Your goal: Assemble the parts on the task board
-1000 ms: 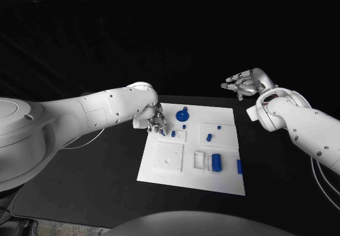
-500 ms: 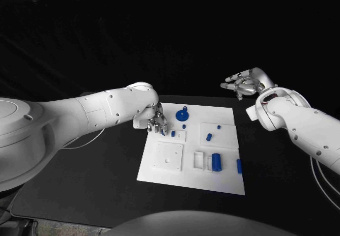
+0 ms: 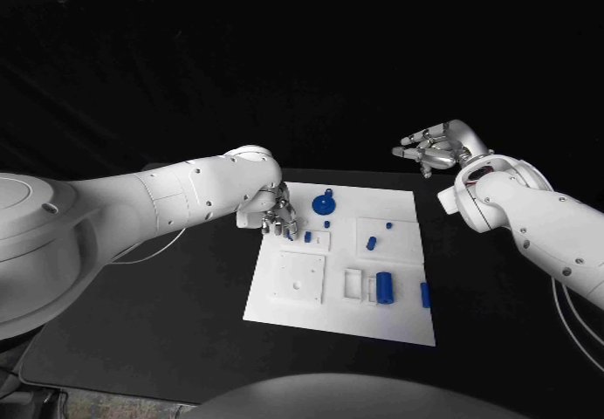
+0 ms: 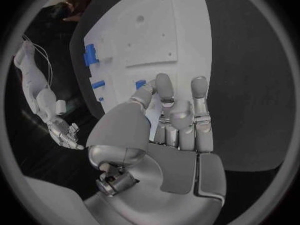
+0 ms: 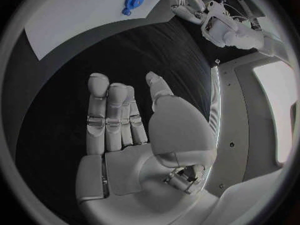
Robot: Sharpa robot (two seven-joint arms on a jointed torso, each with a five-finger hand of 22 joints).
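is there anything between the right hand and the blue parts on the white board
Nothing visible blocks it. The right hand hangs open off the task board's far right corner, with only bare black table between it and the blue round part. The left hand works the opposite edge.

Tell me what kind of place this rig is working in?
Most likely a robot test bench or lab: a black table against a dark backdrop, a white task board with small blue parts, and nothing homely. Left hand hovers over the board; right hand is raised, empty.

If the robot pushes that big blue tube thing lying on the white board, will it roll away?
Probably. The blue cylinder looks round and smooth and lies on its side on the task board, so a sideways nudge could roll it. It looks small, likely light plastic, and stiff.
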